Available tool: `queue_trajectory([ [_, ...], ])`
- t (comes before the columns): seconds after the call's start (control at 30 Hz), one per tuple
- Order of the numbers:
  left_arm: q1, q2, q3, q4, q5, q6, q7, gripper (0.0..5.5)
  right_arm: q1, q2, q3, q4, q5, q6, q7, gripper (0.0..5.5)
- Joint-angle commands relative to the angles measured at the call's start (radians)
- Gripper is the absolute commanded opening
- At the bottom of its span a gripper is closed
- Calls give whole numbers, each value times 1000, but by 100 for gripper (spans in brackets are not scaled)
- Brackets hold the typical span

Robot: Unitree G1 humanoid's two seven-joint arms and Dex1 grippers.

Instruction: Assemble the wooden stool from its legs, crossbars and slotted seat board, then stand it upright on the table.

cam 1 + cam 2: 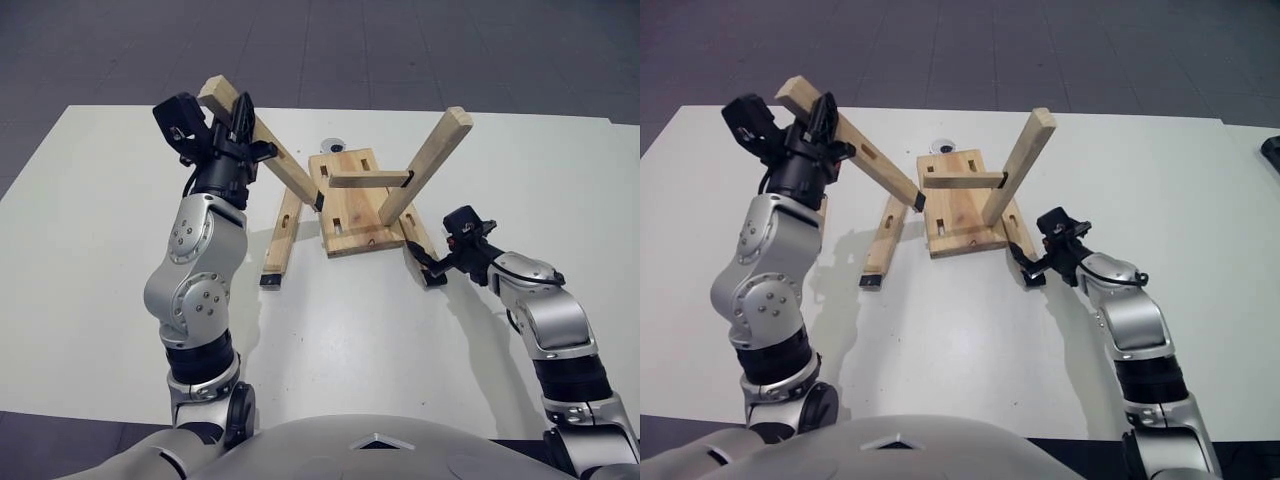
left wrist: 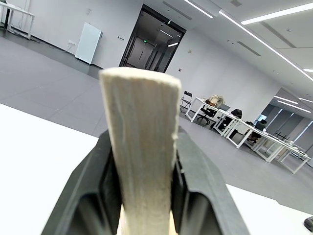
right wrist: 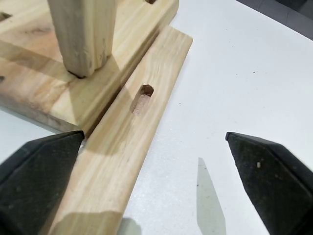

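The slotted seat board (image 1: 350, 215) lies flat on the white table. One leg (image 1: 428, 160) stands tilted in it, and a crossbar (image 1: 368, 180) juts from that leg. My left gripper (image 1: 240, 125) is shut on a second leg (image 1: 275, 155), held slanted in the air. That leg's black-capped lower end is at the board's left edge. In the left wrist view the leg (image 2: 142, 147) is clamped between both fingers. A third leg (image 1: 282, 235) lies flat left of the board. A fourth leg (image 3: 122, 142) lies along the board's right edge, and my right gripper (image 3: 154, 137) stands open around its near end.
A small round grommet (image 1: 333, 143) sits in the table behind the board. The white tabletop (image 1: 100, 260) is wide on both sides and in front. A dark object (image 1: 1271, 150) shows at the far right edge of the table.
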Motion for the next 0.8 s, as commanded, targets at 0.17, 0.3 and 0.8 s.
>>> queue_trajectory([
  [0.17, -10, -36, -13, 17, 17, 20, 8, 104, -41, 19, 11, 39, -57, -19, -30, 540],
  [0.3, 11, -50, -31, 25, 31, 30, 6, 104, -75, 39, 37, 64, -91, -45, -45, 540],
  [0.8, 26, -102, -46, 49, 51, 49, 15, 104, -93, 99, 118, 67, -164, -29, -45, 540],
])
